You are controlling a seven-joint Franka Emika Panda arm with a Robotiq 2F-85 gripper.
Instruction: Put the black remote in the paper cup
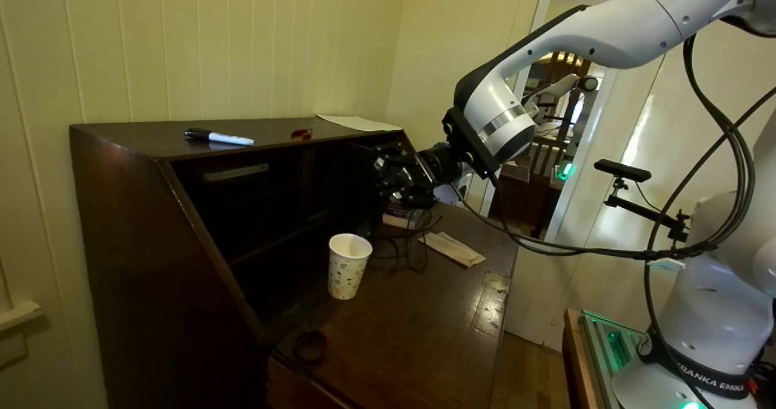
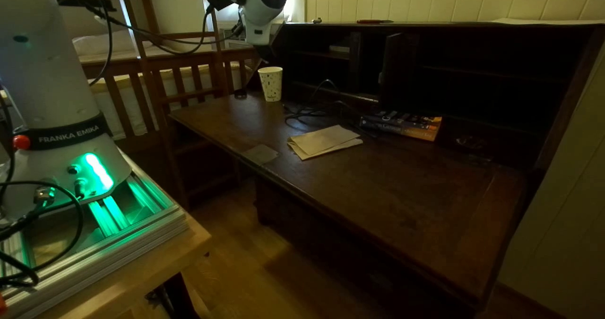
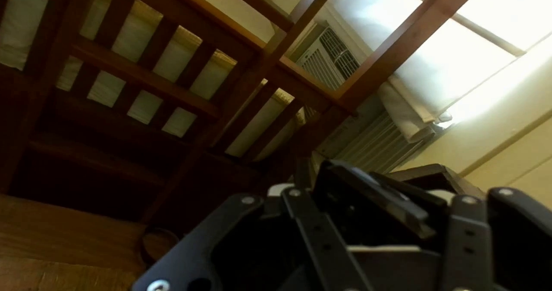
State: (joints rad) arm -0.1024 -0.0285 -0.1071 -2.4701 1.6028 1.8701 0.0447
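black remote [image 3: 375, 196] held in gripper [image 1: 388, 177]; cup [image 1: 347, 271] upright

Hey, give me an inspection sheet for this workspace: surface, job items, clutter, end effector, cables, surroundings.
Surface: dark wooden desk; lighter rectangular patch near its outer edge.
Paper cup: upright on the desk, white with speckled print; inside bottom hidden.
Black remote: apparently the slim dark bar gripped in the wrist view.
Clutter: folded tan paper, book and dark ring on the desk; marker, small red item and white sheet on its top.
End effector: raised off the desk, apparently shut on the remote.
Cables: loose black cables lie between cup and book; another cable bundle hangs in the air.
Surroundings: panelled wall, slatted wooden frame, window.
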